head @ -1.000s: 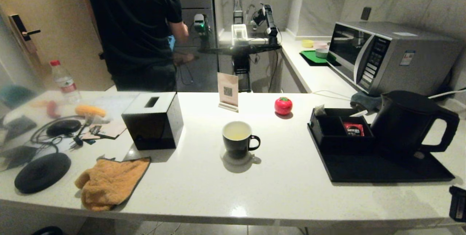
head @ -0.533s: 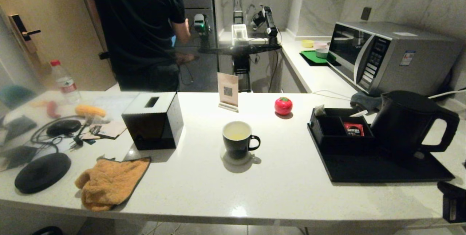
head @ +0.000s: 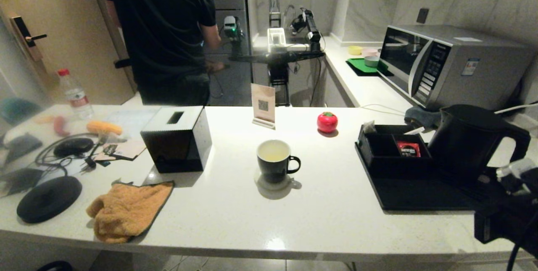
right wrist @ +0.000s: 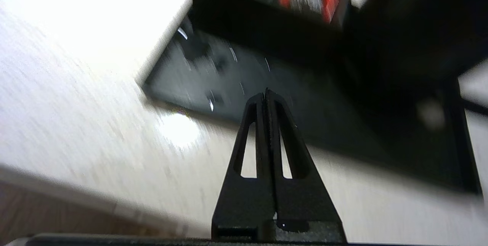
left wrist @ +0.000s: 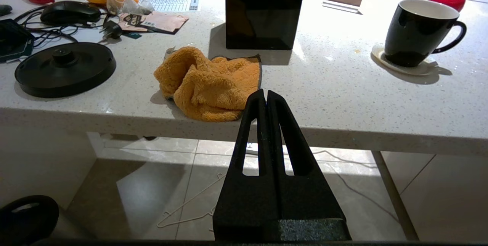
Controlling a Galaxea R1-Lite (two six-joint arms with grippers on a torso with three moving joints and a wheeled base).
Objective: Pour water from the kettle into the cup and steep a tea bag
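The black kettle (head: pixel 466 145) stands on the right side of a black tray (head: pixel 420 197). At the middle of the counter sits the black cup (head: pixel 274 161) on a coaster, with pale yellowish water (head: pixel 273 156) inside. The small greyish tea bag (head: pixel 369 127) rests on the far left corner of the tray's compartment box. My right arm (head: pixel 504 216) comes in at the lower right, in front of the kettle. Its gripper (right wrist: pixel 265 92) is shut and empty, above the tray's front part. Below the counter's front edge my left gripper (left wrist: pixel 265 92) is parked, shut and empty, with the cup (left wrist: pixel 417 32) far off.
A red packet (head: pixel 407 149) lies in the compartment box. A black tissue box (head: pixel 176 138), an orange cloth (head: pixel 126 210) and the kettle base (head: pixel 48 197) are on the left. A red tomato-shaped object (head: pixel 327 122) and a card sign (head: pixel 263 105) stand behind the cup. A person (head: pixel 164 31) stands behind the counter.
My right arm has risen from the lower right corner and moved in toward the tray and kettle. The person has shifted slightly to the right. Cup and kettle have not moved.
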